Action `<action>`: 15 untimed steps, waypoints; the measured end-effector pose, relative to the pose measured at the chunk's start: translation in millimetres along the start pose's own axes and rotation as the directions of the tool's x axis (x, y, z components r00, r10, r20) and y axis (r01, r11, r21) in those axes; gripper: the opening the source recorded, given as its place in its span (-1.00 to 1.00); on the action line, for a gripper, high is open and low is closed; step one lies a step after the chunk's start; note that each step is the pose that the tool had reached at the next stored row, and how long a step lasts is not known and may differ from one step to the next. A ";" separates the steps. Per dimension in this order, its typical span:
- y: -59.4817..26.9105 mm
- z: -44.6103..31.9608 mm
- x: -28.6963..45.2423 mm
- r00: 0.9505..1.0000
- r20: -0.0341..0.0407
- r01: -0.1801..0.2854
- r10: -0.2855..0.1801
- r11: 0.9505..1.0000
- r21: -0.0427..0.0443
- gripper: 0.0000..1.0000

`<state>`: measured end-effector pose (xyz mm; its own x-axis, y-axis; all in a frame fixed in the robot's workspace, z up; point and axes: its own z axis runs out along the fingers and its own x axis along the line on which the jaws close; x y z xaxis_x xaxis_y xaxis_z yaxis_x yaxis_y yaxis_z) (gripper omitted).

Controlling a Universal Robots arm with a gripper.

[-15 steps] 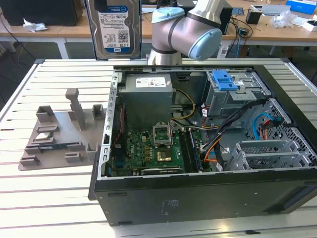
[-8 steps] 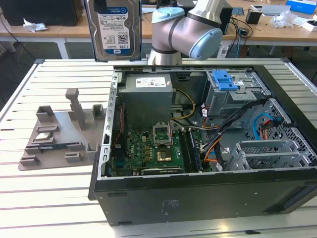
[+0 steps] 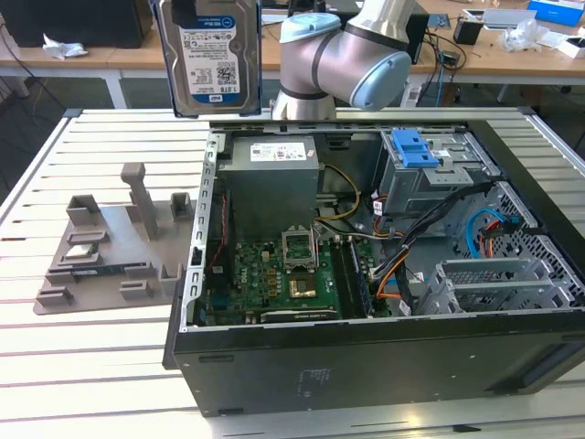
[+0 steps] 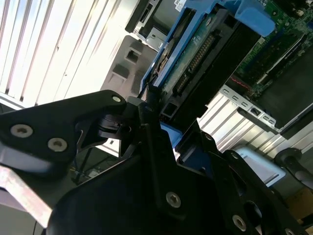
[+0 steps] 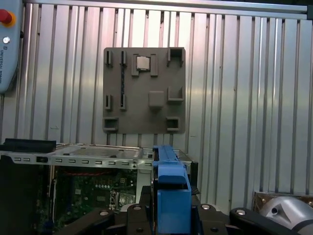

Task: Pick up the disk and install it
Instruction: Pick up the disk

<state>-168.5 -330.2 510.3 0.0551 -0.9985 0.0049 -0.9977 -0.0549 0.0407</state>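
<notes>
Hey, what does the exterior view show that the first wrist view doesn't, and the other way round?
Exterior view: the label face of the silver-grey rectangular metal disk, the big grey metal power-supply box and the blue plastic latch inside the open black computer case. First wrist view: a small red round button, and the disk's blue rail edge-on in the pincer. Both: the flat grey plastic fixture tray on the slatted white metal table.

Disk (image 3: pixel 210 57) aloft, upright, nr open PC case (image 3: pixel 366 366).
</notes>
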 end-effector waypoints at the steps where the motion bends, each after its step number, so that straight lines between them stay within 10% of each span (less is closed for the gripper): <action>1: 0.1 0.1 1.4 1.000 0.000 0.000 0.000 1.000 0.000 -0.26; 15: 2.6 1.1 48.3 1.000 0.000 0.000 0.000 1.000 0.000 -0.26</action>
<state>-168.5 -378.6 509.6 0.0551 -0.9985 0.0049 -0.9977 -0.0548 0.0407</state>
